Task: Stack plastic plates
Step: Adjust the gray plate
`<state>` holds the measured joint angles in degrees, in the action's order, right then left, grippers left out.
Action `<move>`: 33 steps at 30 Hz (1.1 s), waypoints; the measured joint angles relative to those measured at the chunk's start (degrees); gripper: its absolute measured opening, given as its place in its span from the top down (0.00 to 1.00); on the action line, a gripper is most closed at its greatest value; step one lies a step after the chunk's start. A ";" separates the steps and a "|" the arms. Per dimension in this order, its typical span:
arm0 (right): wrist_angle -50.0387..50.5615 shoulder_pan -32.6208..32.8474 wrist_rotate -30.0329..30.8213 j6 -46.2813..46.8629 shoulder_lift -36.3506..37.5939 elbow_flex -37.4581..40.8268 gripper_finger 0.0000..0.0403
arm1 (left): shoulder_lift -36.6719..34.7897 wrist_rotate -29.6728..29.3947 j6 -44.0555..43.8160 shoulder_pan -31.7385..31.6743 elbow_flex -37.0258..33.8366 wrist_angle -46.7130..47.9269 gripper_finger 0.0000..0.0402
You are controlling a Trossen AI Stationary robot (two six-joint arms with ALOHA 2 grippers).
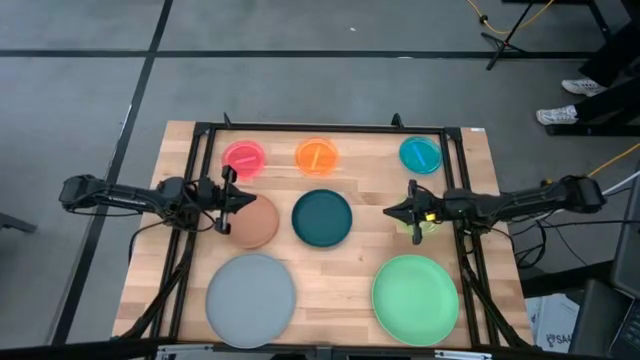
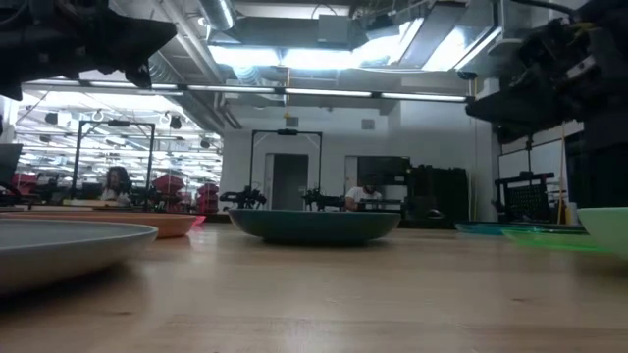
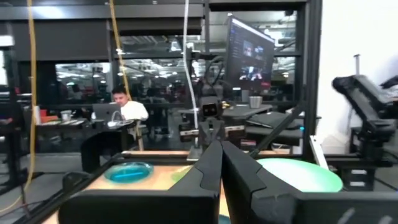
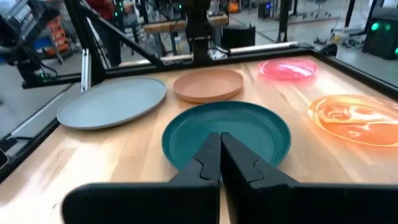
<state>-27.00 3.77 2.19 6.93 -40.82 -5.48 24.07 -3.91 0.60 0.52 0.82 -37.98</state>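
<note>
Several plastic plates lie flat and apart on the wooden table (image 1: 330,270). At the far side are small pink (image 1: 244,157), orange (image 1: 316,155) and blue (image 1: 420,154) plates. In the middle are a brown plate (image 1: 255,222) and a dark teal plate (image 1: 322,217). Near the front are a large grey plate (image 1: 250,300) and a light green plate (image 1: 415,299). A lime plate (image 1: 420,227) is mostly hidden under the right arm. My left gripper (image 1: 248,200) hovers shut over the brown plate's far-left edge. My right gripper (image 1: 390,212) hovers shut, just right of the dark teal plate (image 4: 227,134).
A black frame (image 1: 330,128) runs along the table's far edge and down both sides beneath the arms. Bare wood lies between the grey and light green plates at the front. People sit at desks in the room beyond the table.
</note>
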 joint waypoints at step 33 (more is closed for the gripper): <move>0.17 4.90 -7.81 -13.46 -49.66 -34.02 1.00 | -0.04 -7.14 -6.45 0.30 0.11 -0.77 0.99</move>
<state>-26.83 8.67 -5.63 -6.53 -90.49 -39.50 24.03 -11.05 -5.85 0.82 0.93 -38.75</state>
